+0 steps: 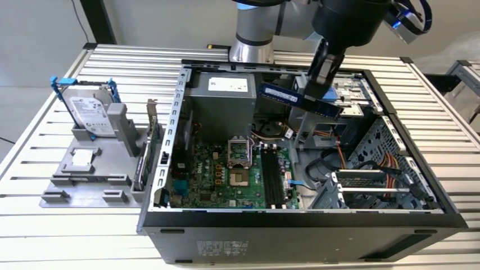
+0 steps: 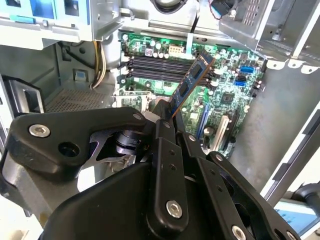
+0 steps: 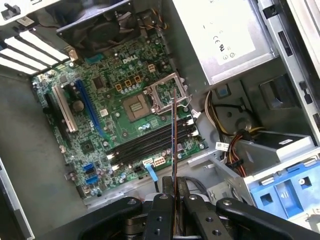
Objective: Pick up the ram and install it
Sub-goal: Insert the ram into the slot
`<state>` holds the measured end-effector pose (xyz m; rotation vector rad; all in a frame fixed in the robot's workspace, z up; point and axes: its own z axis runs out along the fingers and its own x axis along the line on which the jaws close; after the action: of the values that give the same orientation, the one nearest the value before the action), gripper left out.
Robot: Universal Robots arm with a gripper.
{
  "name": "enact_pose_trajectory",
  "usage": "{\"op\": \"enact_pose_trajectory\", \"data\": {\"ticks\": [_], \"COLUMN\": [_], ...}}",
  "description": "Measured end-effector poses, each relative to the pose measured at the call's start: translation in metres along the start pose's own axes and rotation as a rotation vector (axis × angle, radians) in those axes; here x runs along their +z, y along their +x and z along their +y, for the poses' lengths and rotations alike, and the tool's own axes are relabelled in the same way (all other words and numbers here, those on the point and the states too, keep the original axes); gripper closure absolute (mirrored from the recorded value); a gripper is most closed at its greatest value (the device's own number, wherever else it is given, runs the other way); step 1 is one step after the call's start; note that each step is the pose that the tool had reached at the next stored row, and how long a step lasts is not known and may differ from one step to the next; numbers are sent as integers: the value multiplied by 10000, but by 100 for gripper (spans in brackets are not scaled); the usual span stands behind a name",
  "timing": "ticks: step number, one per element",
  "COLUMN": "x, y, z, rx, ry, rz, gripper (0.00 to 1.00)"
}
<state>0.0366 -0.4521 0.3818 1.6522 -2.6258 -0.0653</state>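
Observation:
The ram (image 1: 281, 94) is a thin, long stick with a bluish face, held in the air over the open computer case (image 1: 161, 169). My gripper (image 1: 318, 95) is shut on it near its middle, above the back right part of the case in the exterior view. In both wrist views the ram (image 2: 192, 80) (image 3: 173, 145) sticks out from between my black fingers (image 2: 165, 131) toward the green motherboard. The long black memory slots (image 3: 150, 145) (image 2: 155, 64) (image 1: 271, 180) lie below it, and the stick hangs well above them.
A silver hard drive with blue rails (image 1: 89, 109) stands on a grey fixture (image 1: 82, 174) at the exterior view's left. An upright card with a metal bracket (image 1: 146, 149) stands beside the case. Inside are the power supply (image 1: 221, 93), cables (image 1: 390, 163) and a drive cage (image 3: 280, 190).

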Motion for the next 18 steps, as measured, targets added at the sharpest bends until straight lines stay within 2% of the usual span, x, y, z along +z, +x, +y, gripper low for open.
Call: {"op": "enact_pose_trajectory", "data": {"ticks": [18], "x": [0], "y": [0], "z": [0], "rx": [1292], "ry": [-13], "rz": [-73], "gripper": [100]}}
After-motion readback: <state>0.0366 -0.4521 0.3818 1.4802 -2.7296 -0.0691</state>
